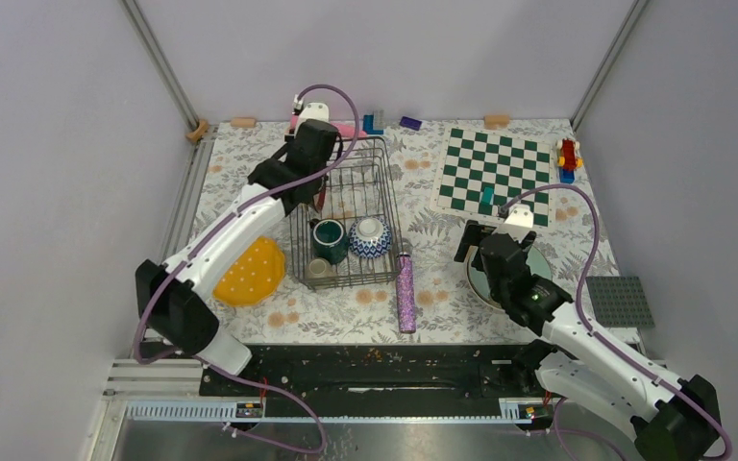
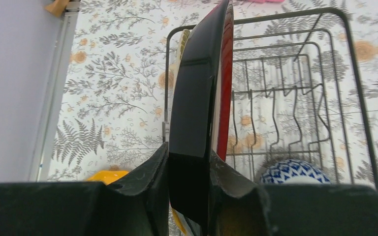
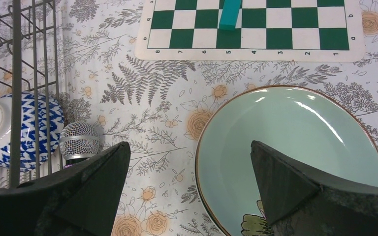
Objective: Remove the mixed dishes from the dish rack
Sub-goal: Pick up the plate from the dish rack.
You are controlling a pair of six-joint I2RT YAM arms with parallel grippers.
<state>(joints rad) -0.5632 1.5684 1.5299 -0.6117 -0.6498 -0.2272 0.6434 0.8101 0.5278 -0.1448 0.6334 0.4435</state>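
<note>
The black wire dish rack (image 1: 370, 182) holds a dark teal mug (image 1: 328, 238), a blue patterned bowl (image 1: 370, 236) and a small greyish cup (image 1: 319, 270). My left gripper (image 1: 319, 195) is above the rack's left side. In the left wrist view it (image 2: 189, 182) is shut on the edge of an upright dark red-rimmed plate (image 2: 197, 98); a pale-rimmed plate (image 2: 181, 44) stands just behind. A yellow plate (image 1: 250, 271) lies on the table left of the rack. My right gripper (image 3: 189, 167) is open and empty over the left rim of a pale green plate (image 3: 295, 142).
A glittery purple microphone-like cylinder (image 1: 405, 288) lies right of the rack, its mesh head (image 3: 78, 140) next to the bowl (image 3: 10, 128). A green-white chessboard (image 1: 495, 173) with a teal block (image 3: 230, 14) lies at the back right. Small toys line the far edge.
</note>
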